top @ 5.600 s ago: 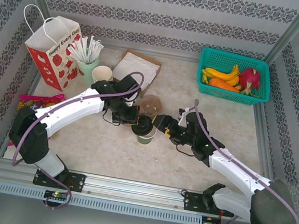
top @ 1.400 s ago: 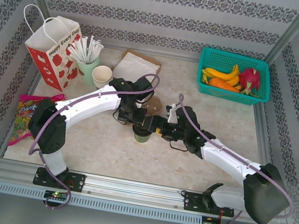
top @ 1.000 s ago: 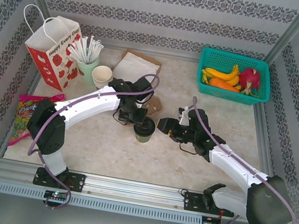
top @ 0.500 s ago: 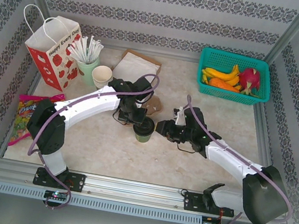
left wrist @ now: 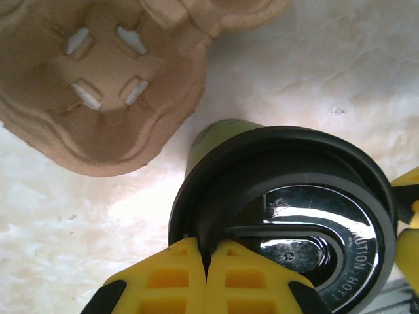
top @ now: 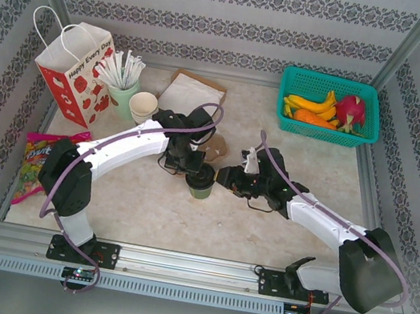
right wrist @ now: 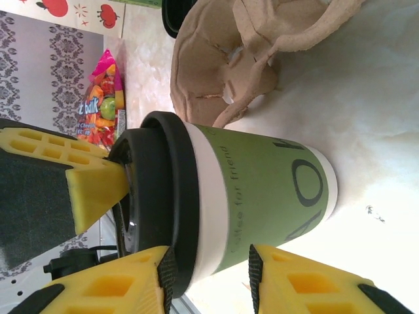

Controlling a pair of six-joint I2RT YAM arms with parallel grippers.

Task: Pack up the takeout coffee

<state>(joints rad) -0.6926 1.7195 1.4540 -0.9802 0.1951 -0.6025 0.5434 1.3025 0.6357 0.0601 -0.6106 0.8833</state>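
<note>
At the middle of the bench, the takeout coffee stands upright with its black lid on. The left gripper has its jaws closed together, tips resting on the lid's near rim. The right gripper has its jaws apart at the cup wall, gripping nothing.

The step in hand appears to be seating the lid. Press straight down, not sideways. Bring the right jaws square around the green wall below the lid before any lift, since a squeeze too high may pop the lid.

The pulp cup carrier lies just beyond the cup toward the far edge; avoid nudging it. The paper bag stands at the far left corner, with the straw cup and the cup stack beside it. Open bench lies toward the near edge.
</note>
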